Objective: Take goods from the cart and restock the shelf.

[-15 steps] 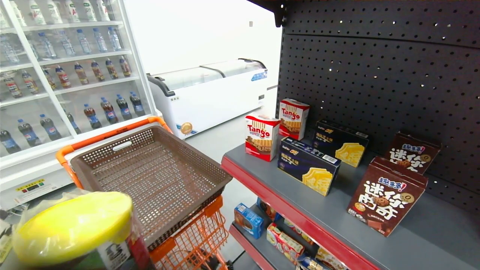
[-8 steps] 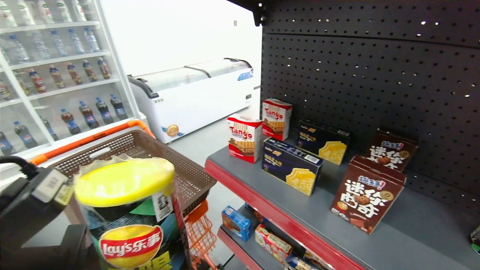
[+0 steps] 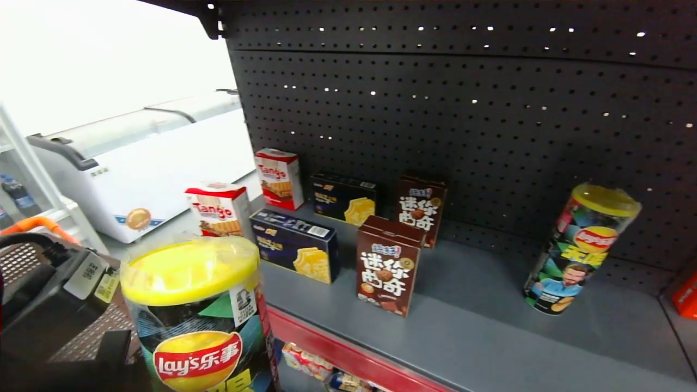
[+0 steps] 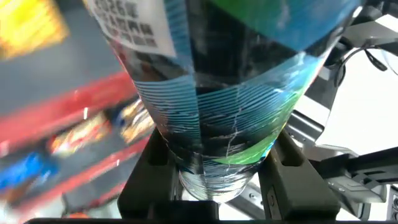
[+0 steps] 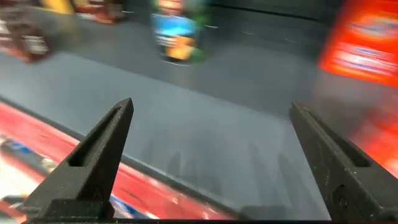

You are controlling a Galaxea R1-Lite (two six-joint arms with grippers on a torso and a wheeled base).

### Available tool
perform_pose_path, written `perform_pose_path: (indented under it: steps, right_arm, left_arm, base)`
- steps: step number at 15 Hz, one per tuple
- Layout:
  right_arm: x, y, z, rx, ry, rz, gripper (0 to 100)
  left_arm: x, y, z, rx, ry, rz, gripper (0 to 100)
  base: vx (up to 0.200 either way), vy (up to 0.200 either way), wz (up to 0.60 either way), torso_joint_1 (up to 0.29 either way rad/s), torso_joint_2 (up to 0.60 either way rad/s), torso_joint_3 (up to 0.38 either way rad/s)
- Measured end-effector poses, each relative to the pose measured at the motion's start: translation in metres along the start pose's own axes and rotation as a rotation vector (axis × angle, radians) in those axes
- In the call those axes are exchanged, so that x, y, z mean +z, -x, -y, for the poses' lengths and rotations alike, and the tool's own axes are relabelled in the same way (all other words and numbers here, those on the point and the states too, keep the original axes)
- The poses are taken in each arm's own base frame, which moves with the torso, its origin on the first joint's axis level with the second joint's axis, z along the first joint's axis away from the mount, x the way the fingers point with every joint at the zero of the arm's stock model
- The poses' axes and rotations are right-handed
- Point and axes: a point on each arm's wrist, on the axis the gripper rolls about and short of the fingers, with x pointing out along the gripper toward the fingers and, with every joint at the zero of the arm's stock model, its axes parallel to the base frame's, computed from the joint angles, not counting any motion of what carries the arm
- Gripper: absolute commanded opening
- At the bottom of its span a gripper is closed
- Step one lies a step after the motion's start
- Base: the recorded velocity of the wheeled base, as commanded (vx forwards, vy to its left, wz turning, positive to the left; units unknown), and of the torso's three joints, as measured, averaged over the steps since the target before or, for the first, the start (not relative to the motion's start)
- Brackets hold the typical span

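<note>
A chips can (image 3: pixel 193 321) with a yellow lid stands upright at the lower left of the head view, close to the camera. My left gripper (image 4: pixel 217 180) is shut on its lower end, a black finger (image 4: pixel 149 177) on each side of the can (image 4: pixel 236 106). A second chips can (image 3: pixel 580 250) stands on the grey shelf board (image 3: pixel 490 332) at the right. My right gripper (image 5: pixel 214 162) hangs open over the shelf board (image 5: pixel 205 112), nothing between its fingers, with that standing can (image 5: pixel 177 28) farther off.
Brown biscuit boxes (image 3: pixel 387 265), dark blue boxes (image 3: pixel 297 245) and red-and-white wafer boxes (image 3: pixel 219 209) fill the shelf's left half. An orange pack (image 3: pixel 686 294) sits far right. The cart's brown basket (image 3: pixel 16 261) is at the left edge. Bare board lies between the brown boxes and the standing can.
The head camera has swung right, so the cart slid left and the shelf's right end came into view. The held can has moved at about the same height.
</note>
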Motion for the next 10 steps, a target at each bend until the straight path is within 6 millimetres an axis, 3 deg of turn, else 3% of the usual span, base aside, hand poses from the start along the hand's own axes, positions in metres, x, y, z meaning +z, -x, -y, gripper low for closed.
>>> perform_pose_path:
  steps: [6, 10]
  right_arm:
    - [0.0000, 0.0000, 0.0000, 0.000, 0.000, 0.000, 100]
    - [0.0000, 0.0000, 0.0000, 0.001, 0.000, 0.000, 100]
  left_arm:
    - [-0.0033, 0.0000, 0.0000, 0.000, 0.004, -0.009, 0]
    - [-0.0089, 0.0023, 0.0008, 0.001, 0.008, -0.013, 0]
  base:
    - [0.000, 0.000, -0.60, 0.002, 0.00, 0.002]
    - [0.000, 0.000, 0.00, 0.000, 0.00, 0.000]
